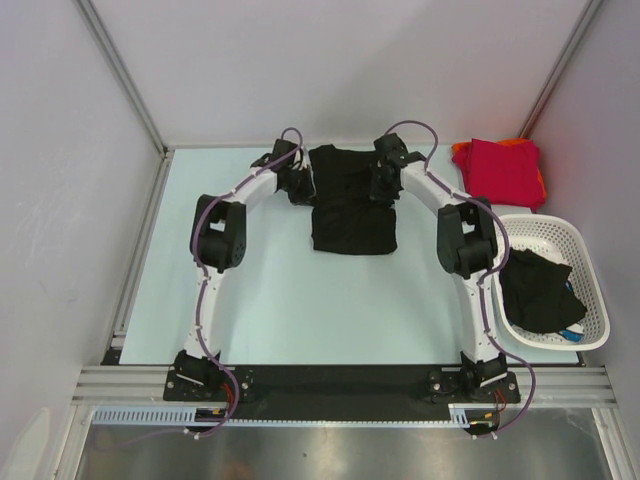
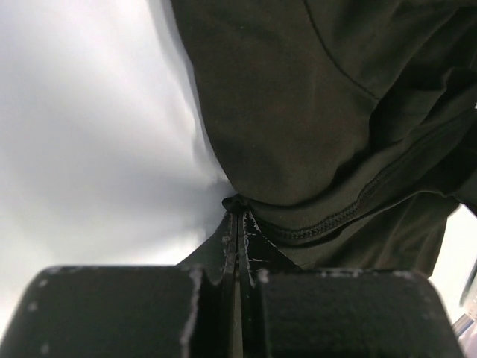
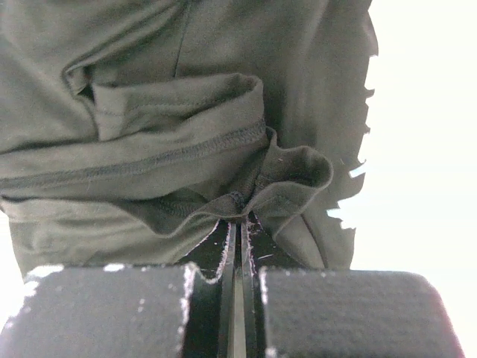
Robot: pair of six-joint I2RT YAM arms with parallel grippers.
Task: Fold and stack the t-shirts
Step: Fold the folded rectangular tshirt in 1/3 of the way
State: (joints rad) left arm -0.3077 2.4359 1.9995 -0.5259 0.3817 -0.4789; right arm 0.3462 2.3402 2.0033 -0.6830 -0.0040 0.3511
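Near the far edge of the table (image 1: pixel 260 310), a black shirt (image 1: pixel 352 215) is laid flat, about midway between the left and right edges. Its long side is pointed from the far edge toward the near edge. The left pincer (image 1: pixel 298 186) is clamped on the shirt's left side, and the right pincer (image 1: pixel 384 184) is clamped on its right side. In both wrist views a bit of hemmed black cloth is seen pinched in the closed tips. Both pinches are made on the far half of the shirt, and the rest of the cloth is spread toward both the far and near edges from the pincers. One arm is placed on each side, and neither is nearer than the other.

A fold is judged to be the step in hand: the far part is probably meant to be lifted and carried over the near part. Both sides should be moved together, or the cloth may be pulled crooked. Bare table is left on the near side and on the left.

By the far right corner a red shirt (image 1: pixel 500 170) is laid, with an orange shirt (image 1: pixel 460 150) peeking out from under it. Along the right edge a white basket (image 1: pixel 585 250) is set, and a second black shirt (image 1: pixel 538 290) is heaped in it. The right arm (image 1: pixel 465 240) is bent close to the basket, so it could be bumped.
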